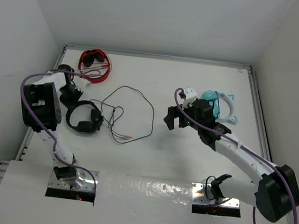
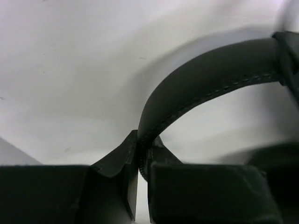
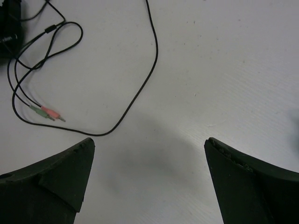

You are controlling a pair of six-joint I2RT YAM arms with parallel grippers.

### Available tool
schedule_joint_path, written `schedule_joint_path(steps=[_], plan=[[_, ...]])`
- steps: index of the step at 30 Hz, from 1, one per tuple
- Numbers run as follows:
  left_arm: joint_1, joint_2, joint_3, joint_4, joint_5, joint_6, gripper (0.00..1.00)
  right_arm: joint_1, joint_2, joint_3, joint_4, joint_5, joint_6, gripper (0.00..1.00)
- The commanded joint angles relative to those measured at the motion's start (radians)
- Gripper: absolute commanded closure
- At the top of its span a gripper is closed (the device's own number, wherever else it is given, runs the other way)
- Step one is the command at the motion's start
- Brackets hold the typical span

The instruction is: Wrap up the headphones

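Bases of the two arms sit at the near edge of the white counter (image 1: 154, 164). Out from the left base, the left end effector (image 1: 73, 101) is low over the left part of the counter. The left wrist view shows its fingers (image 2: 117, 163) pinched tight on the thin black headband (image 2: 205, 79) of the headphones (image 1: 86, 122), with only the band's thickness between them. The headphones lie just right of that grip, with the earcups (image 1: 90, 122) close together and apparently resting on the counter.

The right end effector (image 1: 170, 120) hangs over the middle of the counter, well apart from the headphones. Its jaws stand wide apart and hold nothing, with bare counter showing between them.

From the earcups the long dark cable (image 1: 152, 117) lies loose in a wide loop across the counter between the two end effectors. Its green and pink plugs (image 3: 46, 112) rest at the near end of that loop, side by side.

Farther back, the red headphones (image 1: 95, 62) lie near the far-left corner, beyond the left end effector. The teal headphones (image 1: 223, 104) with a white band sit to the right, just behind the right arm's wrist.
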Motion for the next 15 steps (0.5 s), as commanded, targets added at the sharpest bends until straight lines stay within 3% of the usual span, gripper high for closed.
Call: schedule_joint_path(steps=[1, 4, 8, 13, 15], plan=[[-0.013, -0.112, 0.095, -0.077, 0.207, -0.064, 1.00, 0.002, 0.003, 0.076, -0.013, 0.036, -0.039, 0.01], [-0.051, -0.164, 0.312, -0.142, 0.275, -0.110, 1.00, 0.002, -0.003, 0.129, -0.031, 0.039, -0.073, 0.01], [-0.146, -0.216, 0.641, -0.206, 0.362, -0.049, 1.00, 0.002, -0.035, 0.194, -0.025, 0.033, -0.111, 0.01], [-0.236, -0.216, 0.746, -0.221, 0.404, -0.093, 1.00, -0.001, -0.095, 0.269, -0.031, 0.010, -0.200, 0.05], [-0.279, -0.218, 0.729, -0.202, 0.408, -0.100, 1.00, -0.001, -0.107, 0.293, -0.072, -0.013, -0.246, 0.17]])
